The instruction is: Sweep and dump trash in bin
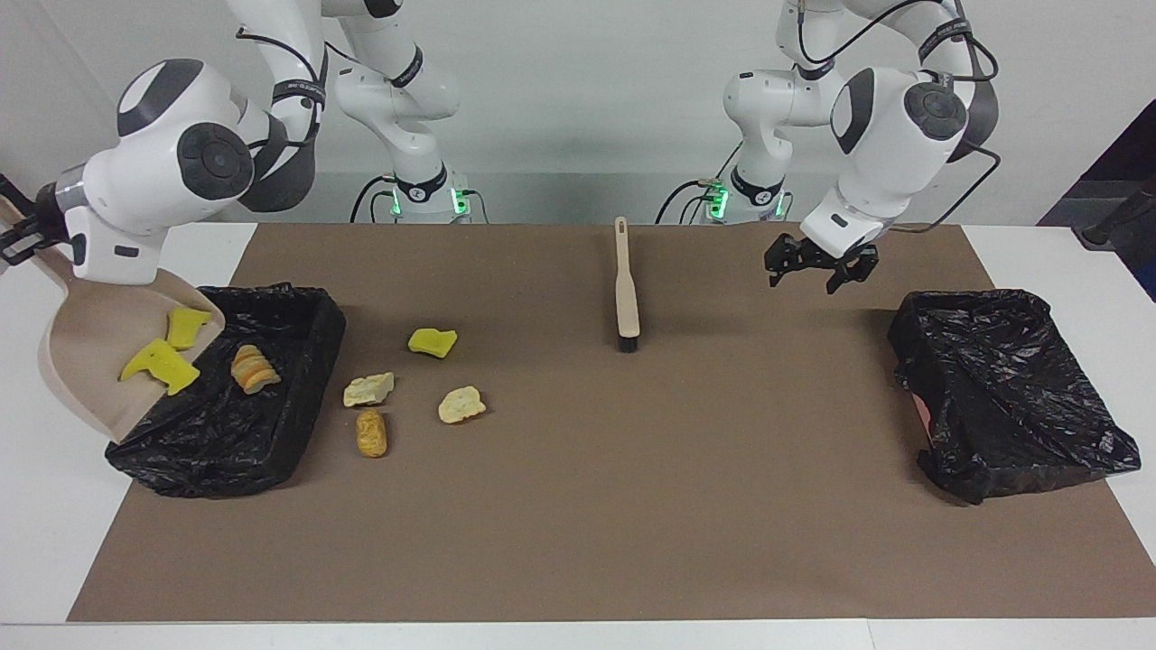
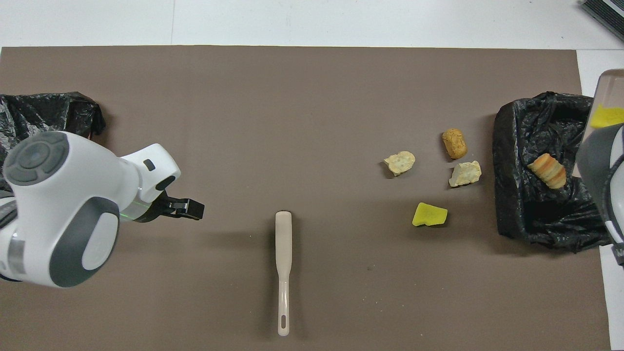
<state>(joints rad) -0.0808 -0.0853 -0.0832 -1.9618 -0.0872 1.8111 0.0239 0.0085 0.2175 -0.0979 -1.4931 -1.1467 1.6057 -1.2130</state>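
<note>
My right gripper [image 1: 22, 236] is shut on the handle of the beige dustpan [image 1: 86, 338], which is tilted steeply over the black-lined bin [image 1: 302, 424] at the right arm's end. Two yellow sponge pieces [image 1: 159, 366] lie at the pan's lower lip. A golden-brown bread piece [image 1: 251, 368] rests inside the bin [image 2: 516, 146]. On the mat beside the bin lie a yellow sponge [image 1: 433, 342], two cream lumps [image 1: 368, 390], [image 1: 461, 405] and a brown bread piece [image 1: 371, 433]. My left gripper [image 1: 810, 266] hangs open and empty above the mat, away from the brush [image 1: 625, 293].
The beige brush [image 2: 283, 253] lies flat on the brown mat, its handle toward the robots. A second black bag-lined bin [image 1: 1002, 388] sits at the left arm's end. White table shows around the mat.
</note>
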